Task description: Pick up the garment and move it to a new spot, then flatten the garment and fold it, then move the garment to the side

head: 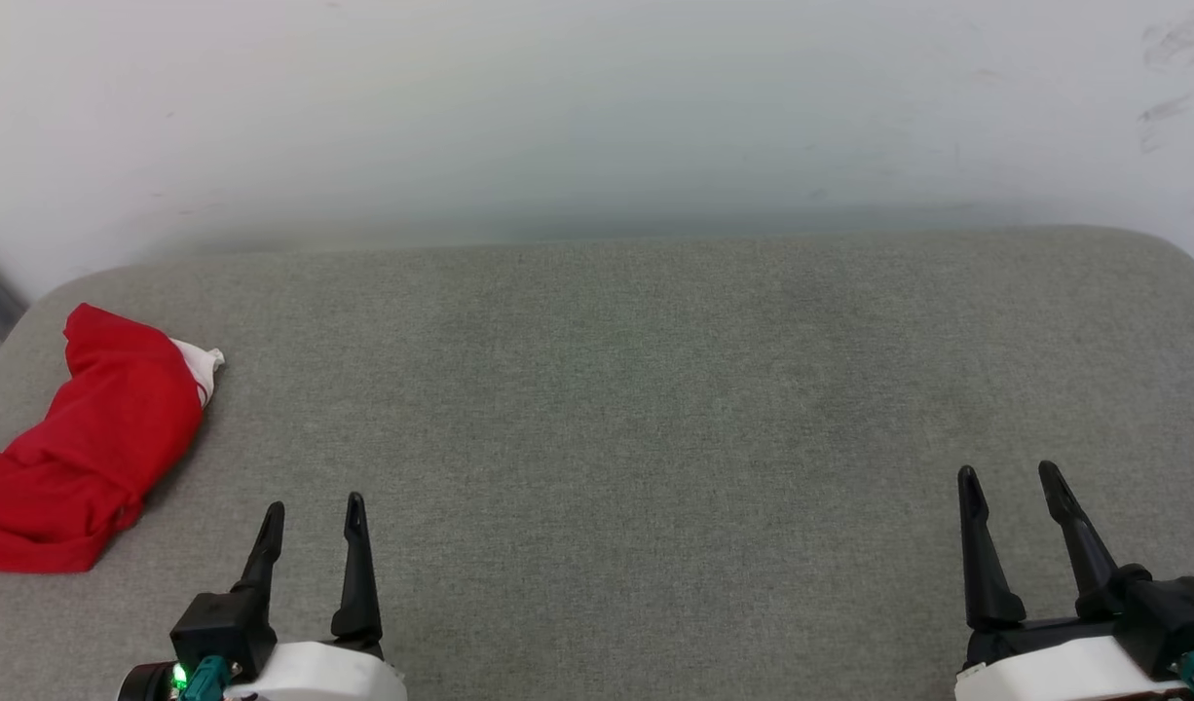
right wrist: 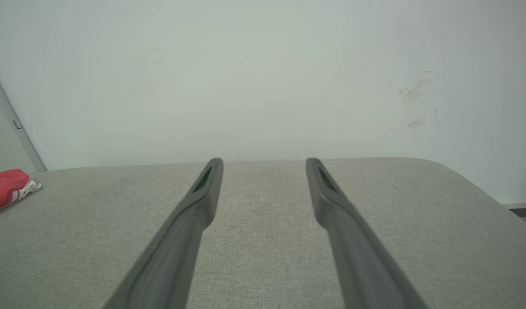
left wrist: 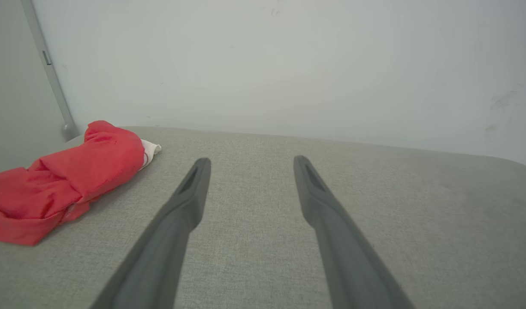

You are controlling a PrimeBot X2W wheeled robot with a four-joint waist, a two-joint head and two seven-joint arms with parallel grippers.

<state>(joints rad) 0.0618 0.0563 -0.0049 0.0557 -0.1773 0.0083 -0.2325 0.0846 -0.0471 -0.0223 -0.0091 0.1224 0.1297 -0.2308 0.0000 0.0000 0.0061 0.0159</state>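
Garment (head: 81, 438) lies bunched, perhaps rolled, on the grey surface (head: 655, 438).

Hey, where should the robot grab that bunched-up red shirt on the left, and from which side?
Probably the thick red ridge across the middle of the garment, coming from above and from its right with the left end effector, which is open and nearest. The shirt lies heaped lengthwise at the left edge of the grey cushion, so the crest gives folds to pinch.

Grey woven upholstered surface (head: 655, 409), rounded far corners, meets plain pale wall (head: 558, 97). Dark scuff marks (head: 1176, 44) upper right. Grey vertical strip (left wrist: 48, 73) at left corner.
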